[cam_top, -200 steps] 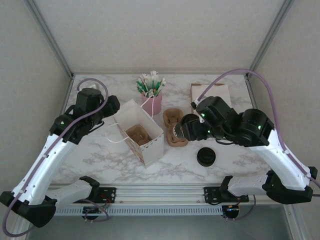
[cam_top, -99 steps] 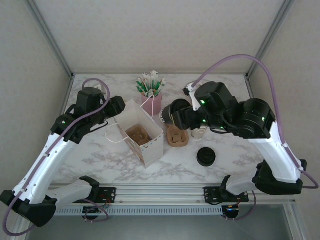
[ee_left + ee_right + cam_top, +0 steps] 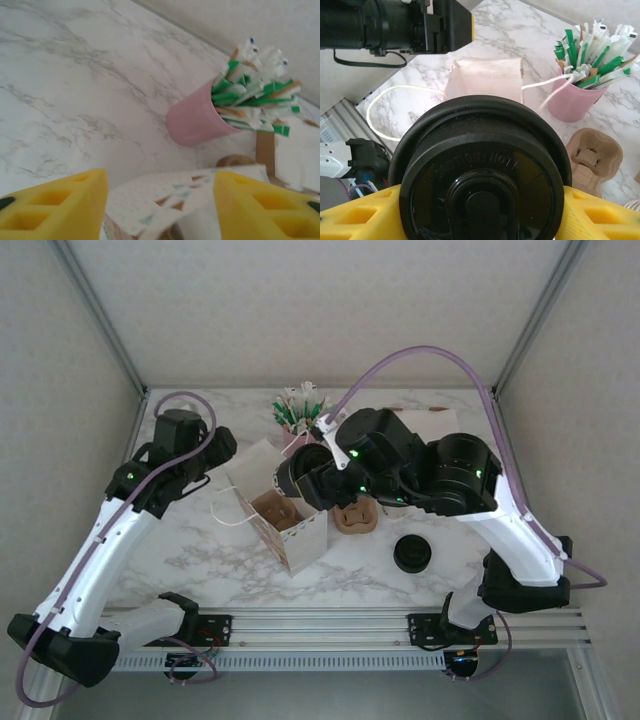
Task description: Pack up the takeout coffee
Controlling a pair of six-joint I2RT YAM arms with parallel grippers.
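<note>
The takeout coffee (image 3: 292, 474) is clamped between the yellow fingers (image 3: 357, 215) of the right gripper (image 3: 480, 222). The jaws are part-closed on the sides of the cup, just below its black lid, which faces the right wrist camera. In the top view the cup is at the far right rim of the paper bag (image 3: 306, 534), over the edge of the open mouth rather than down inside.

Inside the bag, a brown cardboard cup carrier (image 3: 275, 508) lies on the bottom. One white cord handle (image 3: 224, 512) loops out on the bag's left.

At the bag's far left corner is the left gripper (image 3: 222, 447). Its jaws stand well apart, with the bag's speckled rim (image 3: 165, 200) beyond the two yellow pads (image 3: 55, 205). Neither pad presses on the paper.

Just behind the bag is a pink cup (image 3: 192, 120) stuffed with green-and-white sticks (image 3: 300, 405). To the bag's right, a second cardboard carrier (image 3: 355, 518) lies on the marble table (image 3: 190, 540). Further right and nearer the arm bases is a loose black lid (image 3: 412, 553).
</note>
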